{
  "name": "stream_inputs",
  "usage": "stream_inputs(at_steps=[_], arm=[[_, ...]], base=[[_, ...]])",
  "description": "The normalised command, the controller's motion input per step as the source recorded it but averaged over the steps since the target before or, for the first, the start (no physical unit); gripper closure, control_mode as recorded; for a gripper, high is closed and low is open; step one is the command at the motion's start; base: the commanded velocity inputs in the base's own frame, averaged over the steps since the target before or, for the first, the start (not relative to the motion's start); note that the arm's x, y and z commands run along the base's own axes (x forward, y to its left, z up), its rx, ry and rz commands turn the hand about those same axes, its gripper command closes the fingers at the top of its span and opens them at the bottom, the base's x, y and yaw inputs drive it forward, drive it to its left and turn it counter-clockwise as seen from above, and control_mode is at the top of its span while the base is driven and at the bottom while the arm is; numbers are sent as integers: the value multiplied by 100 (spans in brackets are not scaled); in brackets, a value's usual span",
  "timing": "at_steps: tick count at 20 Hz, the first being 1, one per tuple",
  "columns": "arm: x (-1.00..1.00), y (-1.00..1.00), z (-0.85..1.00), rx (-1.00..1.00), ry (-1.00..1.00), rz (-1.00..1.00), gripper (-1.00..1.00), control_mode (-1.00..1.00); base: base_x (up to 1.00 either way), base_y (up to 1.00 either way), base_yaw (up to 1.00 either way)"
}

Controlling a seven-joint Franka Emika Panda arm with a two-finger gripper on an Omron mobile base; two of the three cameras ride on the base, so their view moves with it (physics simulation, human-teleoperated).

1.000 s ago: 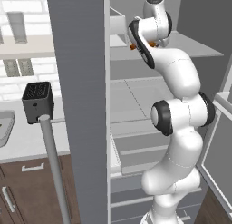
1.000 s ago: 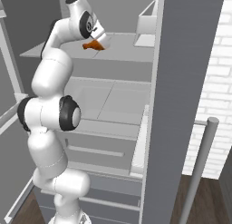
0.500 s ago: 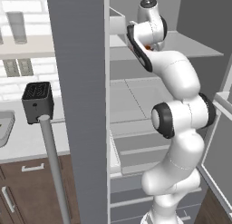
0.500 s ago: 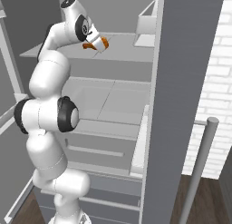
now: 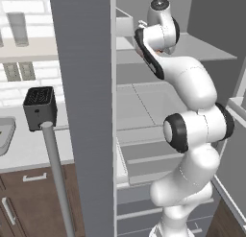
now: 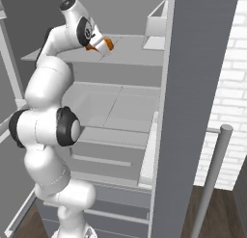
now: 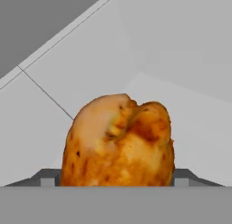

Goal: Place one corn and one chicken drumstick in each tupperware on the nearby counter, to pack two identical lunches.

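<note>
Hand view: chicken drumstick [image 7: 118, 141] sits right at the gripper [image 7: 118, 180], meaty orange-brown bulk filling the gap between the two dark finger tips [image 7: 47, 178], so the fingers look clamped on it from either side. Its long axis seems to run crosswise to the gripper's own line, sticking out on both sides of the fingers; bone tip is hidden, can't confirm. Right base view: gripper [image 6: 102, 44] is up high inside the open fridge, just above the upper fridge shelf [image 6: 130, 51], with the drumstick [image 6: 109, 42] poking out as an orange spot, off the shelf surface by the look of it. Left base view: arm reaches up to the same shelf level, a sliver of orange at the wrist [image 5: 157, 51]. Counter [image 5: 29, 145] lies well away from the fridge shelf, past the fridge door [image 5: 86, 106], lower, on the toaster [image 5: 39, 107] side; a grey tray edge, probably one tupperware [image 5: 6, 137], sits on it beside the toaster. Judgement: pick is done, next is withdrawing from the fridge and carrying toward the counter, which lies down and to the robot's left of the held piece. Corn not located from these views.
</note>
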Motion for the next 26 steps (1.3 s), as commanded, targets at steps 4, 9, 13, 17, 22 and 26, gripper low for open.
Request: stream_inputs(at_steps=[4, 9, 13, 17, 22, 26], arm=[[-86, 30, 0, 0, -13, 10, 100, -100], [-99, 7, 0, 0, -4, 17, 100, -100], [-100, -7, 0, 0, -2, 21, 100, -100], [-100, -12, 0, 0, 0, 20, 100, -100], [-100, -14, 0, 0, 0, 19, 100, -100], [-100, -16, -4, 0, 0, 18, 100, -100]], base=[[0, 0, 0], [0, 0, 0], [0, 0, 0], [0, 0, 0], [0, 0, 0], [0, 0, 0]])
